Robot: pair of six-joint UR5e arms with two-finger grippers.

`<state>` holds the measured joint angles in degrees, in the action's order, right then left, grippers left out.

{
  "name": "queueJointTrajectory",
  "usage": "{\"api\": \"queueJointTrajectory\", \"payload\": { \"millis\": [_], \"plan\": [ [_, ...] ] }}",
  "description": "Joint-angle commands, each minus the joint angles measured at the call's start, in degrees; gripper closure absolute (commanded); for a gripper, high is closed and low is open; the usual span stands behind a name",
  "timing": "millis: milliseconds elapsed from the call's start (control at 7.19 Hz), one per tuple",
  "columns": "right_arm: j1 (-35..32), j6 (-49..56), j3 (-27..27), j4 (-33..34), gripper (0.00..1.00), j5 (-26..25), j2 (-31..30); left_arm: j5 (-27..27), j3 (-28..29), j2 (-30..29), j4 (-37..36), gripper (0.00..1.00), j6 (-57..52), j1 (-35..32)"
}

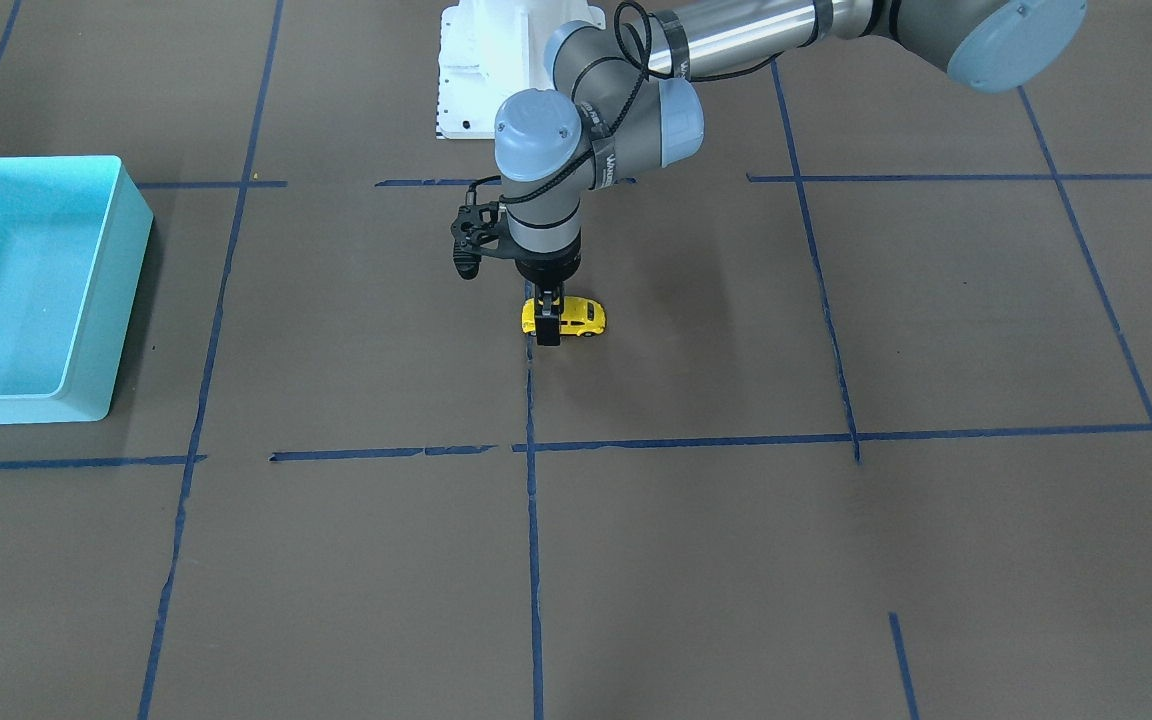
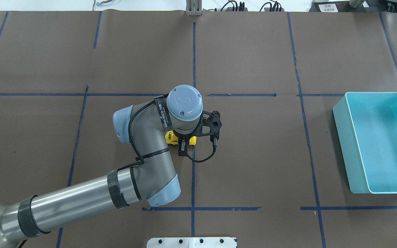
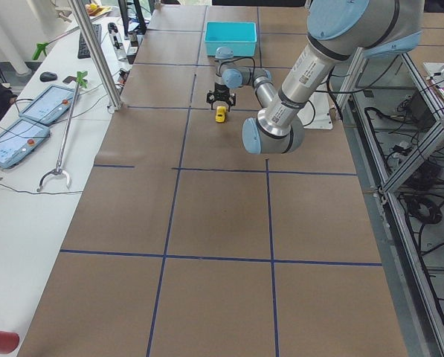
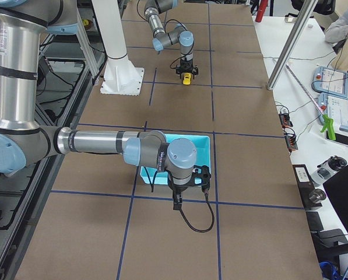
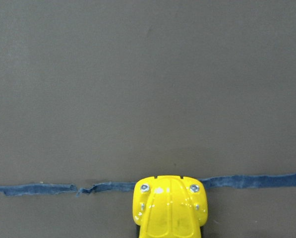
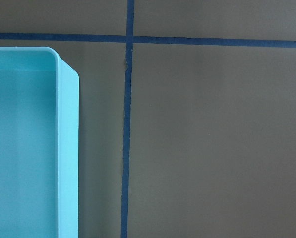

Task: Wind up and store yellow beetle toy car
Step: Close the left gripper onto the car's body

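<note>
Much of the tiny, glossy yellow Beetle-shaped toy car [image 1: 584, 316] is hidden. From across the brown paper-covered counter [image 1: 736, 560], the near black finger [image 1: 548, 328] of the left tool [image 1: 547, 318] crosses its side. From overhead the grey wrist covers its middle, so only the two yellow ends peek out. The left wrist view cuts it off at the bottom edge and shows just one rounded end with two little silver lamps. The right tool [image 4: 176, 201] shows only in the side view from the robot's right end, pointing down just beside the open turquoise plastic bin [image 1: 121, 290]; I cannot tell whether its fingers are apart or together. The car is bright yellow with a domed roof, dark windows and small black wheels. It stands on its wheels on the counter, one end over a blue tape line [image 1: 531, 480], well apart from the bin. The left tool stands upright over it, one finger on each long side, still open and closing around the body nearer one end, and the longer part of the car juts out from between the fingers.
</note>
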<state>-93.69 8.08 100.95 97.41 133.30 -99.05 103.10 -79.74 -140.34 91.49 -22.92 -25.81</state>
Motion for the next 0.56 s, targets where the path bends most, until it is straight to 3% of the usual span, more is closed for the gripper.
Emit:
{"api": "queueJointTrajectory", "payload": {
  "millis": [0, 417],
  "plan": [
    [0.0, 0.0, 0.1, 0.0, 0.00, 0.0, 0.0, 0.0, 0.1, -0.2, 0.0, 0.07, 0.8, 0.8],
    [0.0, 0.0, 0.4, 0.0, 0.00, 0.0, 0.1, 0.0, -0.2, 0.2, 0.0, 0.10, 0.8, 0.7]
  ]
}}
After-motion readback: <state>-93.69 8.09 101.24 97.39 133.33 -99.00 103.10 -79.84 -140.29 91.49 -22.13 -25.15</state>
